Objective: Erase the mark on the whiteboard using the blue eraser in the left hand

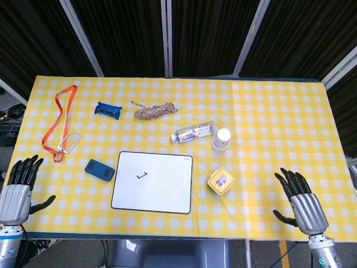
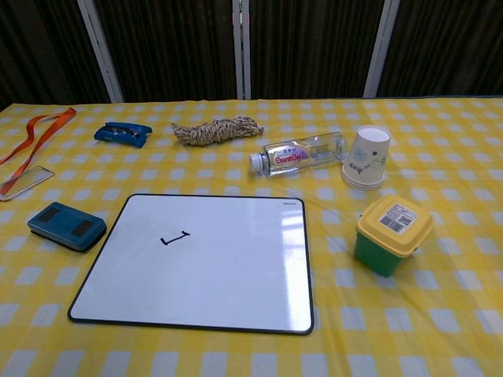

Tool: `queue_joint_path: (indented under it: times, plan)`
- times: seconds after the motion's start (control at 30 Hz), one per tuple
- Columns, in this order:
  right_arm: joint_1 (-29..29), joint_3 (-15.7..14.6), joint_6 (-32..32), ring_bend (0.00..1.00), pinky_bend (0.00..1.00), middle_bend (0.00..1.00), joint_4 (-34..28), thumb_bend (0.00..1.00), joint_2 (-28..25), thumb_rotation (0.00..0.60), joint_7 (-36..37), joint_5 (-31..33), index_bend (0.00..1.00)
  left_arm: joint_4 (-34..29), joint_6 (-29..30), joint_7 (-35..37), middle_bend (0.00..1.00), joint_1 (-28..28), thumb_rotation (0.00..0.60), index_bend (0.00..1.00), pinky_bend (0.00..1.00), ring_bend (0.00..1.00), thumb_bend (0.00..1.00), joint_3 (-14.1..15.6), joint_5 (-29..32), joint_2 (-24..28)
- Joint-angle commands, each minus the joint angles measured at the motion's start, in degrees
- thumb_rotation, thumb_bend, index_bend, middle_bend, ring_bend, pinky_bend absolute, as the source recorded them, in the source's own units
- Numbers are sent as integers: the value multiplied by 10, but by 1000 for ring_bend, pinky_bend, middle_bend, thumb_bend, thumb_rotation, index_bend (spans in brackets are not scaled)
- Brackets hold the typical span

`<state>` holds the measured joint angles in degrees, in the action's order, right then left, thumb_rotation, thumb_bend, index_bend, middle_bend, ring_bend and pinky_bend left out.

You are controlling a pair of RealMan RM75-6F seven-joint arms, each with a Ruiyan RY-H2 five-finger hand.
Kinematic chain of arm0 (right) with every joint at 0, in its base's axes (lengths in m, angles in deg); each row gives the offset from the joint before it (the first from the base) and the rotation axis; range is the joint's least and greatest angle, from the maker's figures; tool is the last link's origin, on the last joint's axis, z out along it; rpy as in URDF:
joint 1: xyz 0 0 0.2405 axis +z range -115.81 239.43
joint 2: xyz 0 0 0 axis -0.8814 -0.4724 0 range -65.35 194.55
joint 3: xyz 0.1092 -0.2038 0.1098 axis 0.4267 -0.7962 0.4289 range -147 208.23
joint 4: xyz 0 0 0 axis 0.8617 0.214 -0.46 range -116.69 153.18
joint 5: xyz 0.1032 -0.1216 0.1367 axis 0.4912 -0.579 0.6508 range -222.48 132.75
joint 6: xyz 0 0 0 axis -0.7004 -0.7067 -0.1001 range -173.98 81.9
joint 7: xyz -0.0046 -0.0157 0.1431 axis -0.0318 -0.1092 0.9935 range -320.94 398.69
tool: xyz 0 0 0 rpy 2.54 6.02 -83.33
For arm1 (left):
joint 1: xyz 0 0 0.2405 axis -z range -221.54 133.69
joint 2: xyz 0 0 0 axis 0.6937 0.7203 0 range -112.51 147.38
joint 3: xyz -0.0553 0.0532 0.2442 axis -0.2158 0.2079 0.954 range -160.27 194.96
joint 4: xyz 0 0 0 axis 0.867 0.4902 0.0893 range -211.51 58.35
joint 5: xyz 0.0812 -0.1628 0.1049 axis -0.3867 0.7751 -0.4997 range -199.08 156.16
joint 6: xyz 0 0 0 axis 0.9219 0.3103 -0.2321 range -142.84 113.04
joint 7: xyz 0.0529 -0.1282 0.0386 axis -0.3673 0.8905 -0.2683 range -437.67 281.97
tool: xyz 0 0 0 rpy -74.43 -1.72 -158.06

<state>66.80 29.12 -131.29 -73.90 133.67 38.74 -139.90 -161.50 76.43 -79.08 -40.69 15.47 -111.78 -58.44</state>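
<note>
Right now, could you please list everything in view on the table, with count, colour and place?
whiteboard: one, white with black rim, centre front, small black mark on it
blue eraser: one, left of the whiteboard, apart from it
lanyard: one, orange, clear badge holder, far left
clip: one, blue, back left
rope: one bundle, tan, back centre
bottle: one, clear, lying down
paper cup: one, white, upside down, beside the bottle
container: one, green, yellow lid, right of the whiteboard
left hand: empty, front left edge
right hand: empty, front right edge
</note>
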Motion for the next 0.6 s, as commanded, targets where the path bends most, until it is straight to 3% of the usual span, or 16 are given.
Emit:
queue_joint_path:
  times: [0.03, 0.6]
  plan:
    - [0, 0, 1, 0, 0, 0, 0, 71, 0, 600, 0, 1, 11, 0, -3, -4, 0, 1, 600, 0, 0, 0, 0, 1, 1, 1]
    - [-4, 21, -17, 0, 0, 0, 9, 72, 4, 600, 10, 22, 11, -2, -14, -9, 0, 5, 600, 0, 0, 0, 0, 1, 6, 3]
